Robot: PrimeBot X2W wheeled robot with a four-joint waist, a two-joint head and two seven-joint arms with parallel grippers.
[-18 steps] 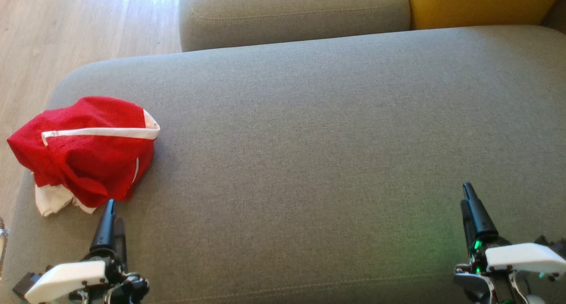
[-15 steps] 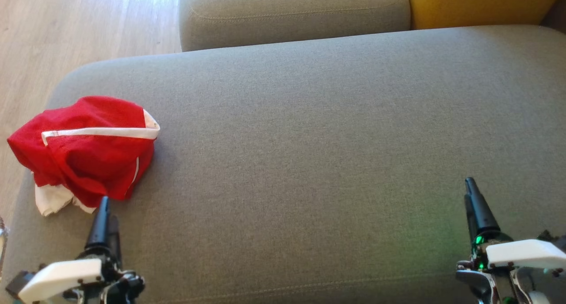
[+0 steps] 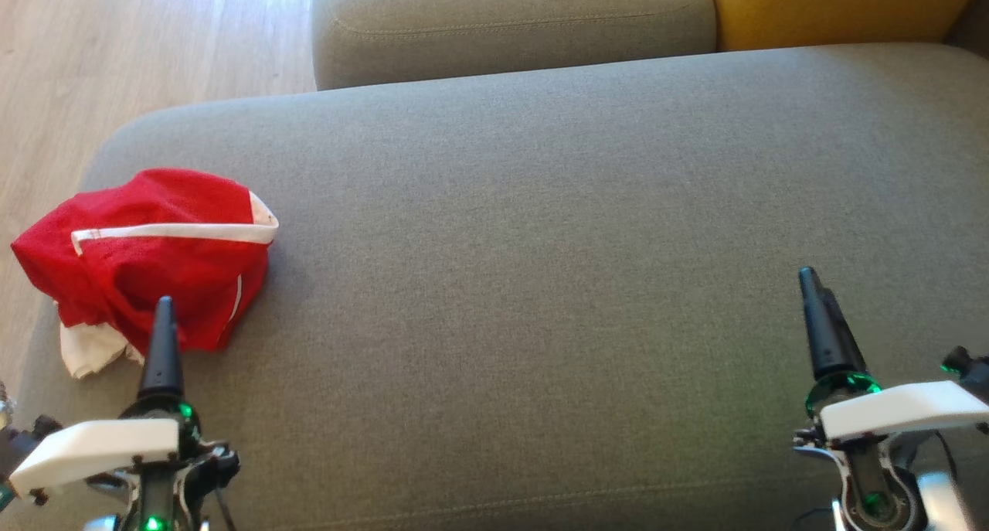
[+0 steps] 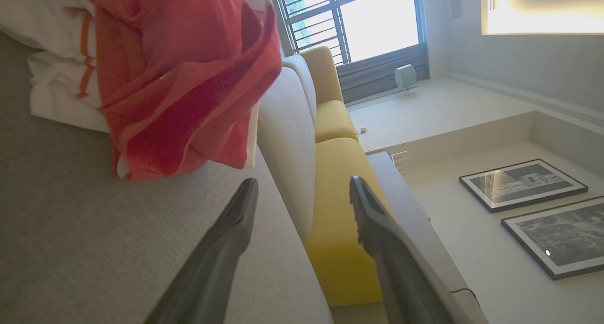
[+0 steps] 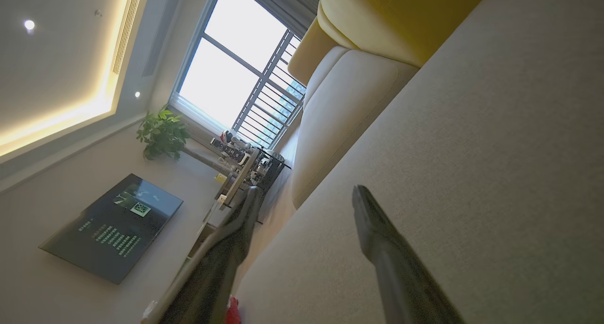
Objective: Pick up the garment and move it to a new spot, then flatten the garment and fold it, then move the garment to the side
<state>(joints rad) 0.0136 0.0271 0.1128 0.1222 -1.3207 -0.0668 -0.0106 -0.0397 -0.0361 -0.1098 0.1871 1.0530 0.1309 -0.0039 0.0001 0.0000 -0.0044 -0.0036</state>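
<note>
Left gripper [image 3: 164,308]: fingers [image 4: 226,239] spread wide, empty, tips just short of the crumpled red garment with white trim [image 3: 154,260]. Right gripper [image 3: 807,276]: also wide open and empty, over bare cushion well apart from the cloth. Garment sits bunched at the left end of the grey fabric sofa seat [image 3: 541,245]. Step, as I read it: first pickup, nothing grasped yet. Next: left goes forward, pinches a thick fold, lifts clear, carries toward mid-seat. Path looks free. Risk: the cloth is near the seat edge and could slide onto the wooden floor [image 3: 116,52]. Yellow cushion [image 3: 834,9] is at back right, out of the way.
</note>
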